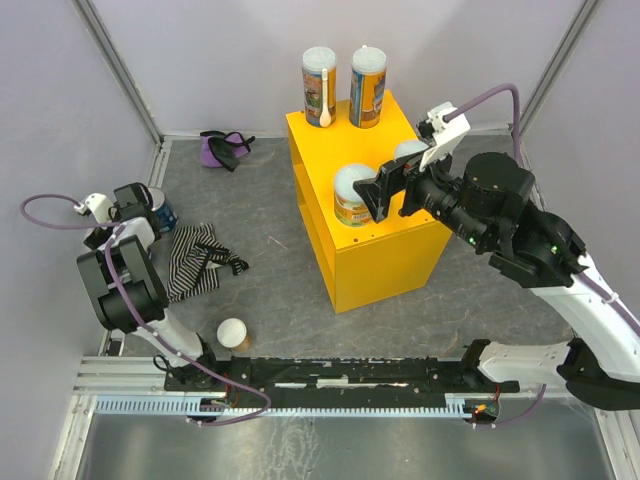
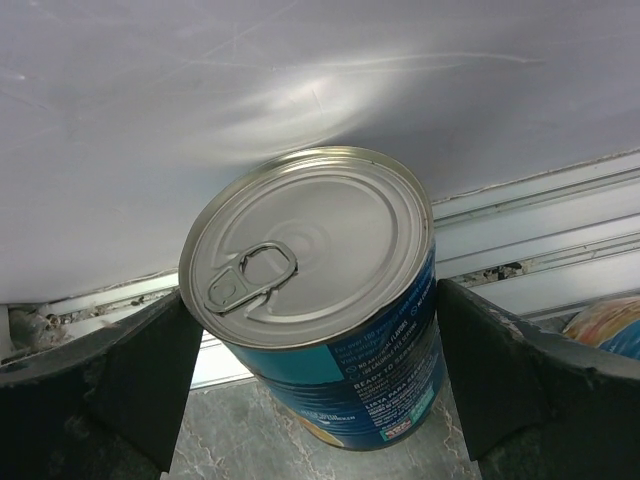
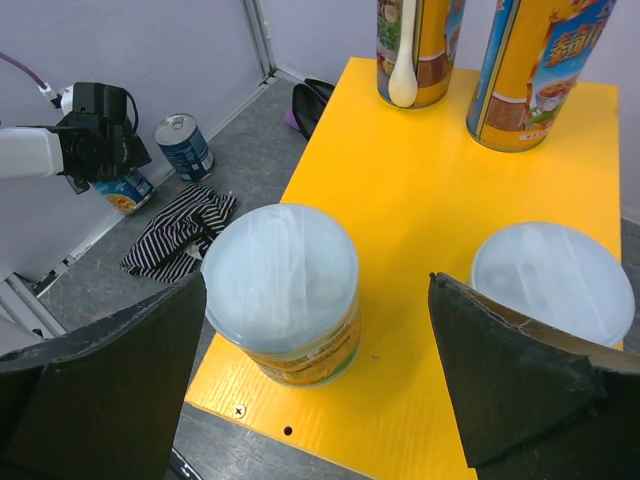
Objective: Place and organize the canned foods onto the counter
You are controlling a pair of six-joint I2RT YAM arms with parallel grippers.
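Observation:
The yellow counter [image 1: 385,262] carries two tall tubes [image 1: 319,85] [image 1: 367,87] at its back and two short pale-lidded tubs [image 3: 283,290] [image 3: 555,280] nearer the front. My right gripper [image 3: 315,280] hovers open over the counter top, its fingers spread wide either side of the left tub without touching it. By the left wall my left gripper [image 2: 310,290] is open around an upright blue-labelled tin [image 2: 310,250] with a silver pull-tab top. Another blue-labelled can [image 2: 610,325] peeks in at the right edge. One white-lidded tub [image 1: 233,333] sits on the floor.
A striped black-and-white cloth [image 1: 195,258] lies crumpled between the left arm and the counter. A purple cloth [image 1: 222,148] lies in the back corner. Pale lavender walls close the left, back and right; the arms' base rail [image 1: 340,375] runs along the near edge.

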